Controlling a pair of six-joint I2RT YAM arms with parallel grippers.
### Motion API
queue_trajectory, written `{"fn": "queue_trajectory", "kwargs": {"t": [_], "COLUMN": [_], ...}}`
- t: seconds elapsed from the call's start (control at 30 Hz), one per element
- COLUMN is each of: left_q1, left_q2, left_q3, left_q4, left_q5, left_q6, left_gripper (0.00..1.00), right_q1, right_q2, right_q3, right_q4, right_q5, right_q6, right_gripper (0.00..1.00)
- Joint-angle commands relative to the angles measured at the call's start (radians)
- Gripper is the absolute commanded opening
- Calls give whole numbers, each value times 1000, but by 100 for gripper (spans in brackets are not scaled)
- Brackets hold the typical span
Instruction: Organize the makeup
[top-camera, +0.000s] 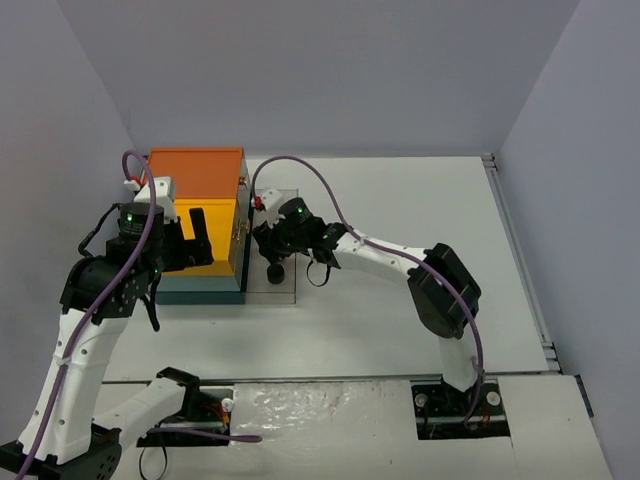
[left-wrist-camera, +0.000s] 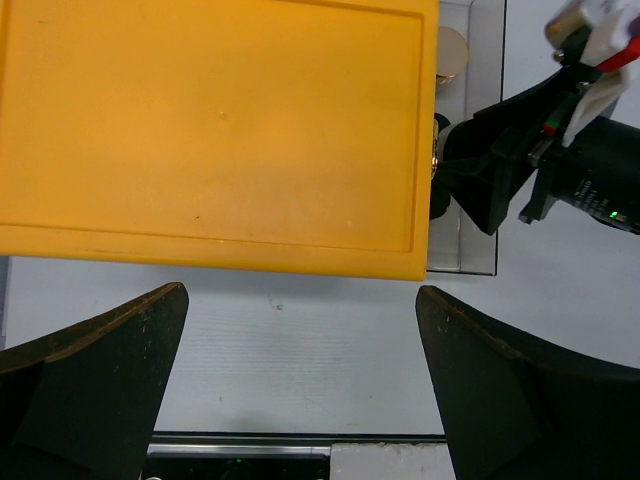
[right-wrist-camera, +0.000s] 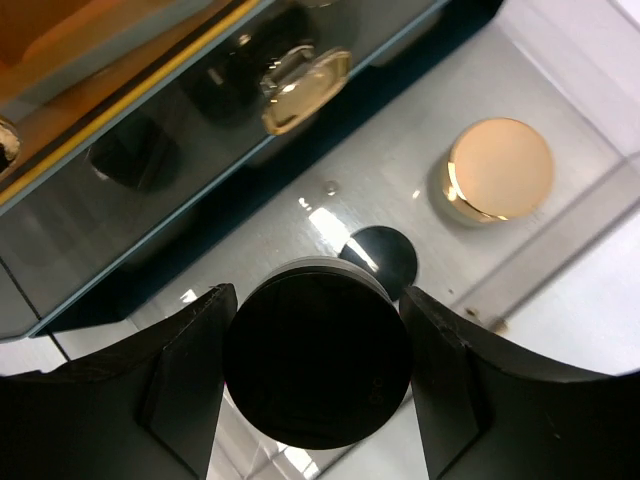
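Note:
My right gripper (right-wrist-camera: 317, 370) is shut on a round black jar (right-wrist-camera: 318, 360), one finger on each side, over the floor of a clear tray (right-wrist-camera: 300, 200). In the top view the jar (top-camera: 275, 271) hangs under the right gripper (top-camera: 277, 248), just right of the box. A gold-lidded jar (right-wrist-camera: 498, 170) stands in the tray beyond it and also shows in the left wrist view (left-wrist-camera: 450, 55). A small dark round patch (right-wrist-camera: 378, 258) lies on the tray floor. My left gripper (left-wrist-camera: 300, 390) is open and empty, above the box's near edge (top-camera: 195, 240). The other makeup is out of view.
The big orange-topped teal box (top-camera: 200, 225) stands left of the clear tray (top-camera: 288, 290); its yellow panel covers the upper left of the left wrist view. Its gold latch (right-wrist-camera: 305, 88) faces the tray. White table (top-camera: 400, 320) lies to the right and in front, with walls on both sides.

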Motion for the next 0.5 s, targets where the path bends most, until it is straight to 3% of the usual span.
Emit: {"fn": "queue_trajectory", "kwargs": {"t": [0.0, 0.47], "left_q1": [7, 7], "left_q2": [-10, -1], "left_q3": [19, 19], "left_q4": [2, -7], "left_q5": [-16, -26], "left_q6": [-9, -3], "left_gripper": [97, 97], "right_q1": [17, 37], "right_q2": [36, 143], "right_q3": [77, 123], "right_q4": [107, 101], "right_q5": [-78, -152], "right_q6": [-75, -134], "right_gripper": [4, 6]}}
